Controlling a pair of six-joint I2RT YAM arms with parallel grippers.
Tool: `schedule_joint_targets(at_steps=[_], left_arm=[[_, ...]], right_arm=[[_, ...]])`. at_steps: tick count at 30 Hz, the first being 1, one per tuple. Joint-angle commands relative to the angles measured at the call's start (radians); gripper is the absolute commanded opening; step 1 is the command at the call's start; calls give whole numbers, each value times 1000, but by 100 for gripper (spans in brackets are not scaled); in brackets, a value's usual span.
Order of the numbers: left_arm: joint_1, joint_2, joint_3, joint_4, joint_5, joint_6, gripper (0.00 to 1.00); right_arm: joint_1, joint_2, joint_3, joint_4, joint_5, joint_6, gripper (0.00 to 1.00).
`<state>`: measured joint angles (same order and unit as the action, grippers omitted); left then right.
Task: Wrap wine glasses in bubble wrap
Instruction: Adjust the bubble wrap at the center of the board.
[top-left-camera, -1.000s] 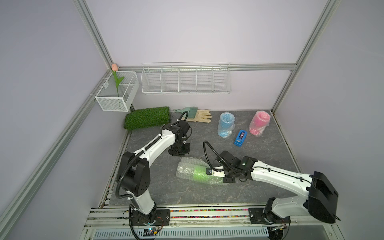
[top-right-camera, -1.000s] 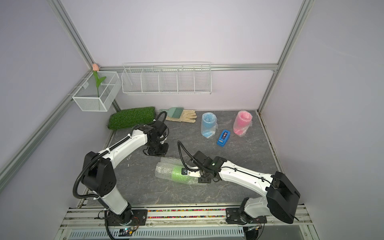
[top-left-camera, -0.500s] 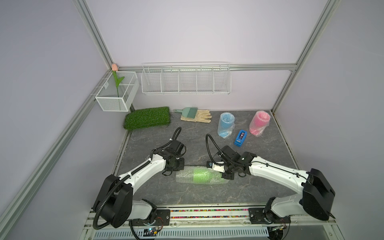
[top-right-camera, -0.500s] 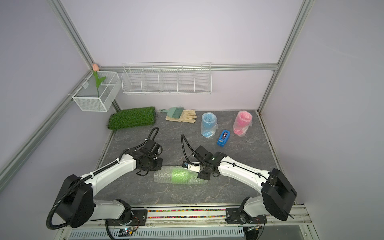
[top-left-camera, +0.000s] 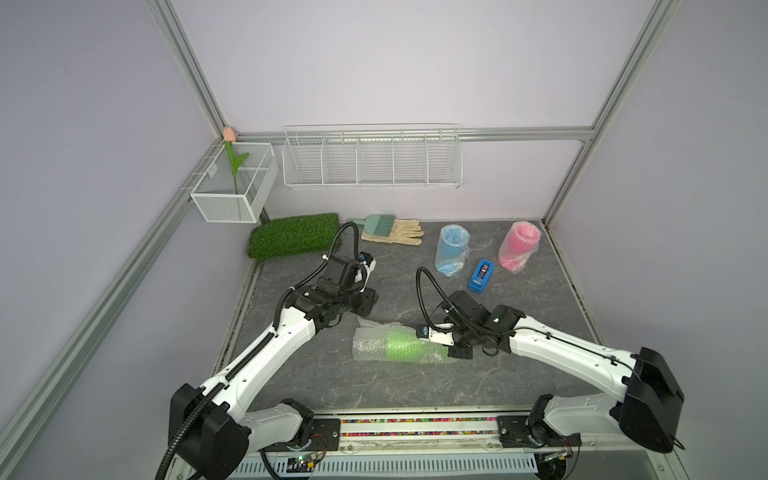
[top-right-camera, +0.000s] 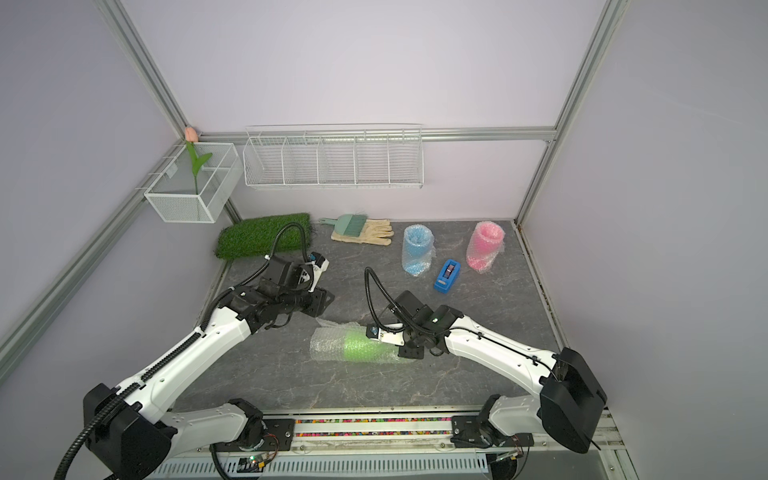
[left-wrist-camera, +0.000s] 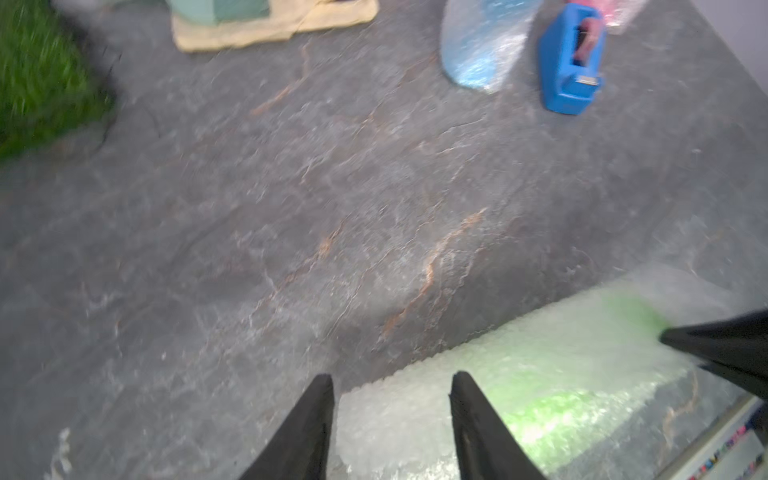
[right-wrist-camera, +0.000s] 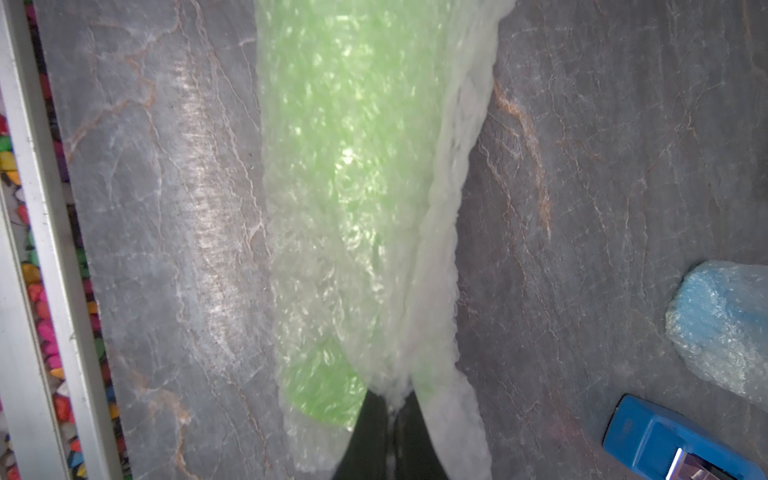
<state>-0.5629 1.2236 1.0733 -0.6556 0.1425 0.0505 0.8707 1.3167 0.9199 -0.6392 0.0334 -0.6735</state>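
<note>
While the lime green goblet (top-left-camera: 401, 345) is lying on its side near the middle of the table (top-left-camera: 374, 395), rolled inside a sheet of bubble wrap (top-left-camera: 368, 347), I am pinching that wrap with my right gripper (right-wrist-camera: 390, 411). The right wrist view shows its jaws pressing together on a gathered fold of the plastic at the end of the roll nearest my right arm. The green shape is showing through the bubbles beyond the fingertips.

My left gripper (left-wrist-camera: 392, 380) is hanging released, its two fingers (left-wrist-camera: 320, 399) standing apart with nothing clamped between them. In the left wrist view the other end of the roll is lying just past them, and I cannot tell whether they are touching it.

The sky blue goblet (top-left-camera: 451, 249) and the hot pink goblet (top-left-camera: 519, 247) are standing toward the back of the table, each inside its own wrap. The blue tape dispenser (top-left-camera: 481, 276) is lying between them, slightly nearer to me. A turf mat (top-left-camera: 293, 239) and a glove (top-left-camera: 399, 233) are lying along the back edge, with a brush (top-left-camera: 376, 224) resting on the glove.
</note>
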Motion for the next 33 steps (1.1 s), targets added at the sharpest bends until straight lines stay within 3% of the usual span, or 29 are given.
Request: schedule_joint_targets(at_steps=[1, 4, 10, 21, 26, 30, 33], left_arm=[[0, 20, 35, -65, 238, 413, 49], [0, 31, 40, -159, 381, 692, 51], [-4, 52, -31, -218, 472, 994, 63], [-15, 197, -78, -234, 500, 1110, 63], [-31, 202, -105, -233, 498, 1133, 56], [-66, 193, -158, -188, 430, 1128, 44], [-80, 201, -165, -172, 378, 1117, 40]], right_arm=[[12, -30, -19, -14, -12, -43, 7], [16, -43, -22, -16, 1, -47, 7], [18, -68, -33, -11, 13, -48, 7], [15, -60, -35, 0, 8, -33, 7], [-20, -39, -30, -2, -7, 10, 7], [-49, -6, -12, -29, -31, 26, 7], [-60, 9, -7, -33, -39, 33, 7]])
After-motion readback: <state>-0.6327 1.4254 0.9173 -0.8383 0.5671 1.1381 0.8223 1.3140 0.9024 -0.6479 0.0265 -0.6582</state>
